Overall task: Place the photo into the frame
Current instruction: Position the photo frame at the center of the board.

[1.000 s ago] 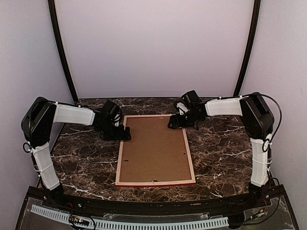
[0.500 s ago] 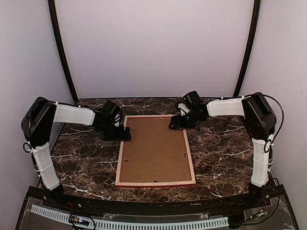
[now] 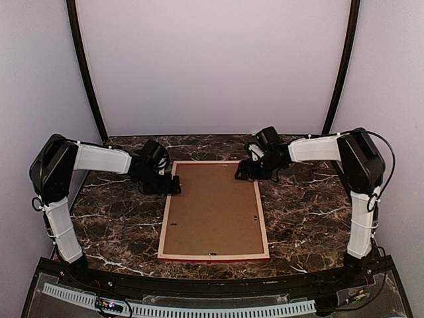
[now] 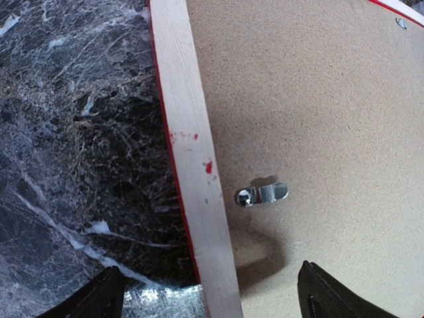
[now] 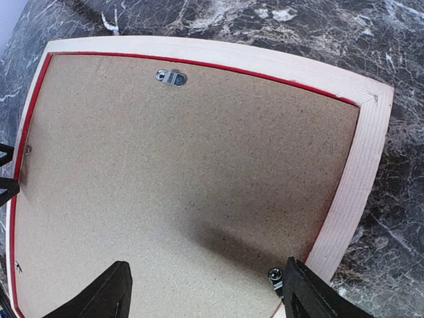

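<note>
While both of my arms reach in over the dark, white-veined marble table (image 3: 311, 212), the large thin rectangular picture frame (image 3: 263, 218) lies flat in the middle of it, back side up, with its pale pinkish wood rails showing and a line of red along their edges. Set inside the rails is a brown fibreboard backing panel (image 3: 213, 209). My left gripper (image 3: 171, 187) hangs low at the frame's left rail near the far end, its fingers spread wide, one over the marble and one over the panel, clamped on nothing. My right gripper (image 3: 244, 173) sits above the far right corner, its fingers also apart and empty, one over the panel and one over the rail. From my right wrist I see a small silver hanger plate (image 5: 171, 77) on the panel. From my left wrist, a small silver turn clip (image 4: 263, 194) sits just beside the rail, and tiny red paint flecks (image 4: 209, 167) mark the wood
</note>
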### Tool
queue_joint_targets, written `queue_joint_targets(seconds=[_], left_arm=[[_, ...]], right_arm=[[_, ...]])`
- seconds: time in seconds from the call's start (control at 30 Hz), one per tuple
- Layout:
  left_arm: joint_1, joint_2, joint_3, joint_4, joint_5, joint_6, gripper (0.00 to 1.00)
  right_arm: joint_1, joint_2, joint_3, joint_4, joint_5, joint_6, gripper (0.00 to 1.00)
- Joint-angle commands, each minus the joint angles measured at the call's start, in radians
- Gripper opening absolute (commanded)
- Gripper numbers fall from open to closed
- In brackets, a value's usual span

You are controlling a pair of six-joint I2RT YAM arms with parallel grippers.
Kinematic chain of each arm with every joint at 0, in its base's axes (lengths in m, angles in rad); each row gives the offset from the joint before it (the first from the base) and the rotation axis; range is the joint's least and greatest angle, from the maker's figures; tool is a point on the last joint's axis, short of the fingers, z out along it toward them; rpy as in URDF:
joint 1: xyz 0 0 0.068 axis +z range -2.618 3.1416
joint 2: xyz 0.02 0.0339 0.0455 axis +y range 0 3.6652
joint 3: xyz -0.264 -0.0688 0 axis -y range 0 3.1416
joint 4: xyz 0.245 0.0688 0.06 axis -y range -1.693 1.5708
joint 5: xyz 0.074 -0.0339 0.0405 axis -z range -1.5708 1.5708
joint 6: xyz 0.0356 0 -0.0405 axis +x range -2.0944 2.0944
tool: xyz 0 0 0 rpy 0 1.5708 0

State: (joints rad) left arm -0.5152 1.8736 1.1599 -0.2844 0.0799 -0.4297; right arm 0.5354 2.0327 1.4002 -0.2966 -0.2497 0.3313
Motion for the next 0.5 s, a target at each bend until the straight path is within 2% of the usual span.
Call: queue_joint_targets(seconds=[0.0, 0.47], left_arm=[[-0.013, 0.007, -0.037, -0.017, 0.005, -0.026, 0.92], [-0.03, 0.006, -0.102, 0.053, 0.021, -0.089, 0.68]], right_arm=[[0.009, -0.035, -0.031, -0.049, -0.037, 0.06, 0.79], [0.011, -0.096, -0.117, 0.011, -0.036, 0.228, 0.77]])
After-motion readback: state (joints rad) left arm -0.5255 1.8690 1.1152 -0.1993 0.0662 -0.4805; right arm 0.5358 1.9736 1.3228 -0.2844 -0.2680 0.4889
